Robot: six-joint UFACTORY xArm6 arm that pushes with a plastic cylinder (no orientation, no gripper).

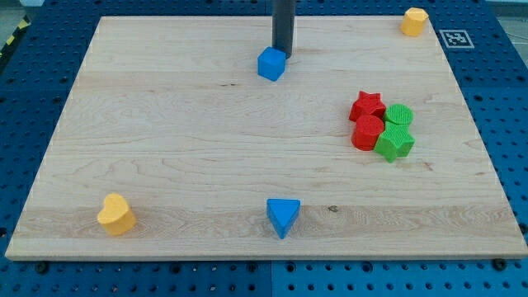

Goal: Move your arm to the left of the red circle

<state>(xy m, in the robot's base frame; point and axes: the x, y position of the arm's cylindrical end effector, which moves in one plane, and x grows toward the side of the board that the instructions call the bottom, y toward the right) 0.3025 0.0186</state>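
Nearest: blue triangle (283, 216) and yellow heart-like block (116, 214) lie by the bench (165, 157) edge at the view's bottom.
Middle, right: red circle (368, 132) sits packed against the red star (367, 106) and two green blocks (396, 132).
Far: my tip (283, 54) rests just beside the blue cube (271, 63), at its upper right; a yellow block (414, 21) sits in the far corner.
Hand: none fitted, so nothing is grasped.
Approach: probably sweep down and rightward across open wood, stopping just left of the circle without nudging the cluster.
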